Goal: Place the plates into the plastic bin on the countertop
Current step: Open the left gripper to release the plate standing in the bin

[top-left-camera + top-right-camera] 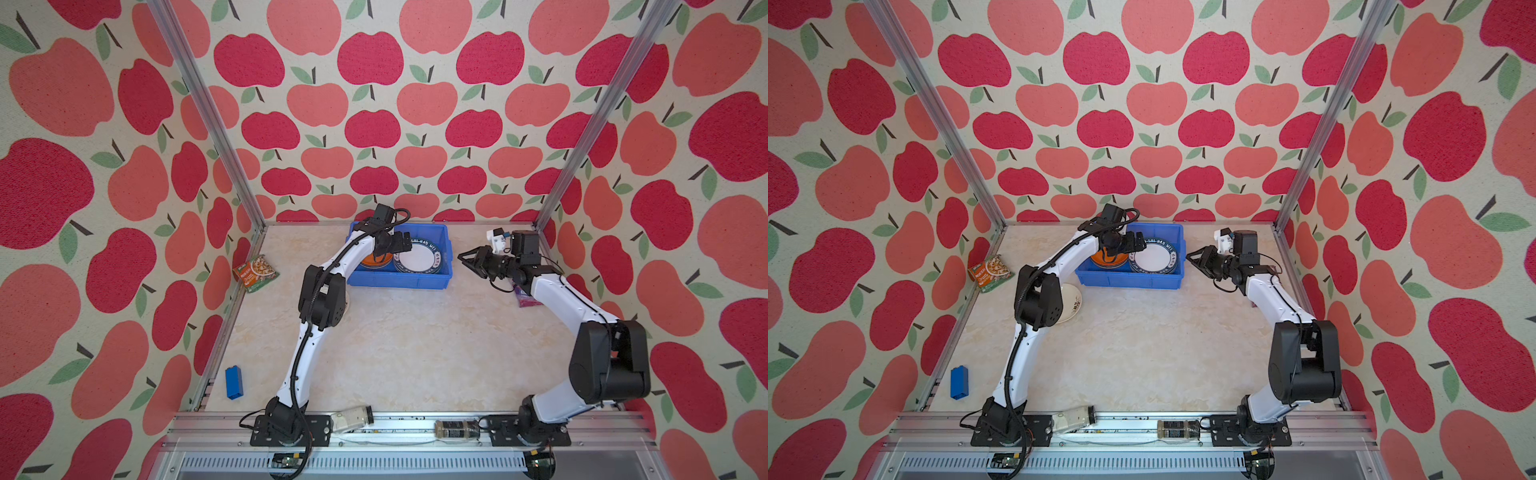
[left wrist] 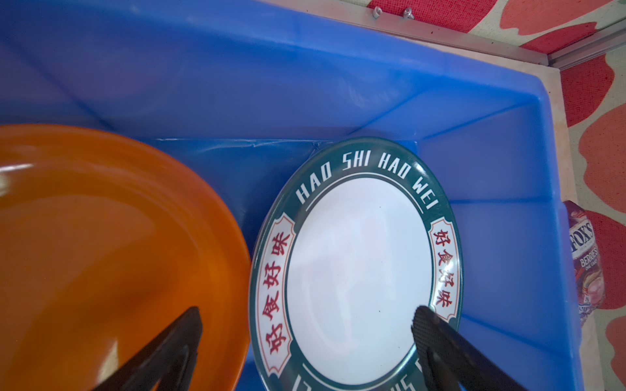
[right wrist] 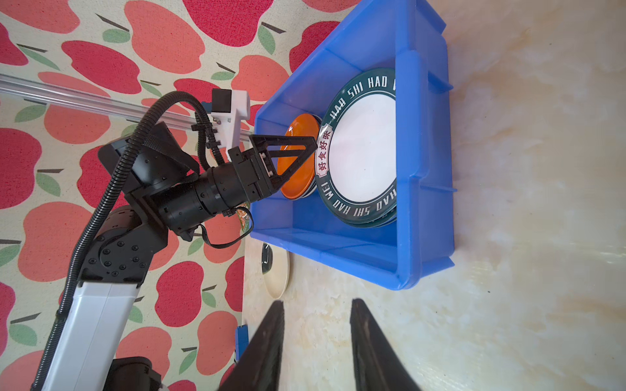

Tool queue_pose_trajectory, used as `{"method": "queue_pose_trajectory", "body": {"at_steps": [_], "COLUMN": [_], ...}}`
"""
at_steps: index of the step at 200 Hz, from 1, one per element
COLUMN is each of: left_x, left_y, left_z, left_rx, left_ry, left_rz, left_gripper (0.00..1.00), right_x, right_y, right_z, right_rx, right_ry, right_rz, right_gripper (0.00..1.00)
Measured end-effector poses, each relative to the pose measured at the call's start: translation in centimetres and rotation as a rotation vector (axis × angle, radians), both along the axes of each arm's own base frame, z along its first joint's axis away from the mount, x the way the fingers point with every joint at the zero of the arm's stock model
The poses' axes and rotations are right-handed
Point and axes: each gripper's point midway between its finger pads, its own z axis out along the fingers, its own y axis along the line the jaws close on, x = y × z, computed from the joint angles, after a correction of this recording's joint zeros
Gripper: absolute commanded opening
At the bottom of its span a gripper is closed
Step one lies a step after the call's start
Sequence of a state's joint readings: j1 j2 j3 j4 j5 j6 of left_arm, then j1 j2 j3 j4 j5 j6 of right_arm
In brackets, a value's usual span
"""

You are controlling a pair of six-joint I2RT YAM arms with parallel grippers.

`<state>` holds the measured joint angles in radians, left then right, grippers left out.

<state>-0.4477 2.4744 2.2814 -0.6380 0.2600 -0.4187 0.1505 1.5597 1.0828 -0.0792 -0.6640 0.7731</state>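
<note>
The blue plastic bin (image 1: 399,283) stands at the back of the countertop (image 1: 415,353). In it lie an orange plate (image 2: 101,254) on top of another plate, and beside it a stack topped by a white plate with a dark-green lettered rim (image 2: 355,270). My left gripper (image 2: 308,309) hangs open over the two piles, one finger above each, holding nothing; in both top views it is over the bin (image 1: 390,249) (image 1: 1125,245). A cream plate (image 1: 1073,301) lies on the countertop by the left arm's elbow. My right gripper (image 1: 463,257) hovers right of the bin, open and empty (image 3: 317,302).
An orange snack packet (image 1: 255,272) leans at the left wall. A purple sweet packet (image 1: 524,297) lies under the right arm. A blue block (image 1: 234,382) sits at the front left. Two glass jars (image 1: 353,417) (image 1: 455,429) lie on the front rail.
</note>
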Motion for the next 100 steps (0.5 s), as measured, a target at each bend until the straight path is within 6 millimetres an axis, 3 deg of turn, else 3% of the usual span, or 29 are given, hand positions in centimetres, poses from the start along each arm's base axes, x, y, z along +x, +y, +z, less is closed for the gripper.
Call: {"method": "queue_pose_trajectory", "body": {"at_steps": [100], "left_x": [-1.1], "left_y": [-1.9], "left_z": [0.0], "left_rx": [0.009], "left_ry": [-0.008], "left_rz": [-0.049], "left_gripper": [0.91], "right_x": [0.2], "right_y": [0.2], "right_z": [-1.3], "right_rx": [-0.003], "right_ry": [0.033], "right_rz": [0.003], "right_gripper": [0.35]}}
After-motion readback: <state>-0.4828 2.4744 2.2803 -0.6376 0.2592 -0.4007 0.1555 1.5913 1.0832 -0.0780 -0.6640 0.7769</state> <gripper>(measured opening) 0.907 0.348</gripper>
